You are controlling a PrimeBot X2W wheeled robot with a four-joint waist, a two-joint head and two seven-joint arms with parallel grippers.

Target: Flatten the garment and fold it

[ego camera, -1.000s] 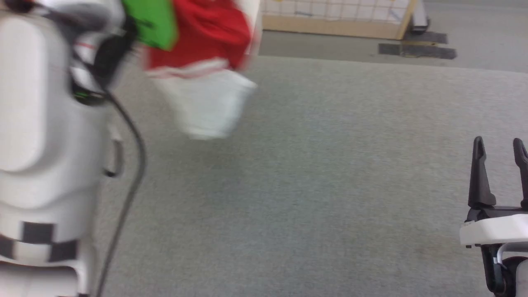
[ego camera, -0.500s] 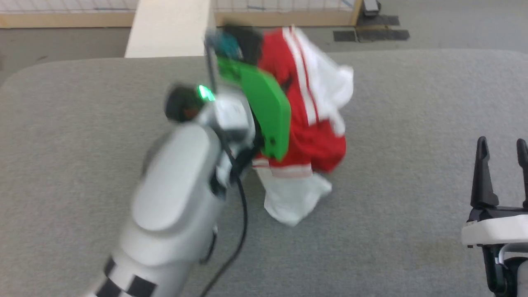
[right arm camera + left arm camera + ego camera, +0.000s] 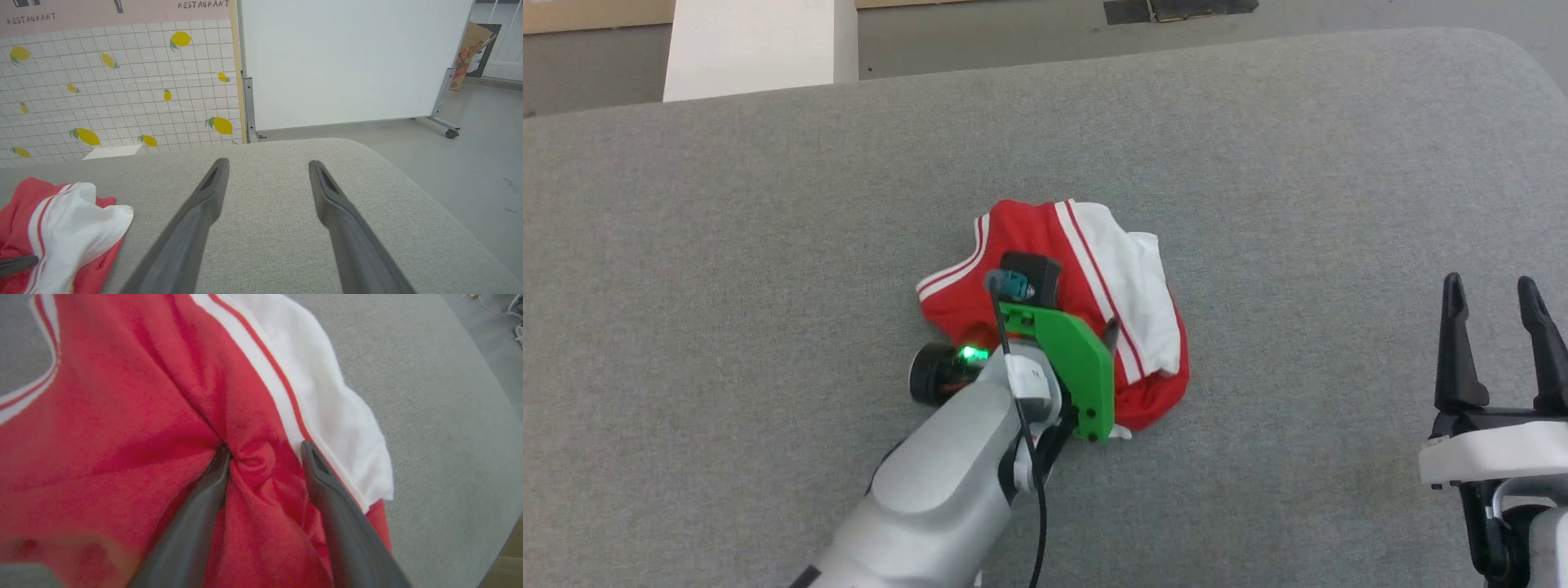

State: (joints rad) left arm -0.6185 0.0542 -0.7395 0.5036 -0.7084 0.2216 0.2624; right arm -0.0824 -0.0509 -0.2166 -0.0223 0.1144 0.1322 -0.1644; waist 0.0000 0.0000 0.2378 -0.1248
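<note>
Bright, even light fills the room, maybe from lamps overhead. Shadows on the grey tabletop [image 3: 1258, 163] are soft and faint. Up close, the red jersey [image 3: 102, 416] and dark fingers [image 3: 196, 522] look blurry. The right wrist view bends at its edges.

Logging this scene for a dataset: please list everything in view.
garment: one, red with white sleeves, crumpled at the table's middle
table: one, grey fabric, under the garment
block: one, white, past the table's far edge
wall panel: one, white tiles with yellow lemons, beyond the table
board: one, white, right of the panel
left claw: one, dark fingers, open, tips in the garment's red cloth
right claw: one, dark fingers, open, above bare table at right
</note>
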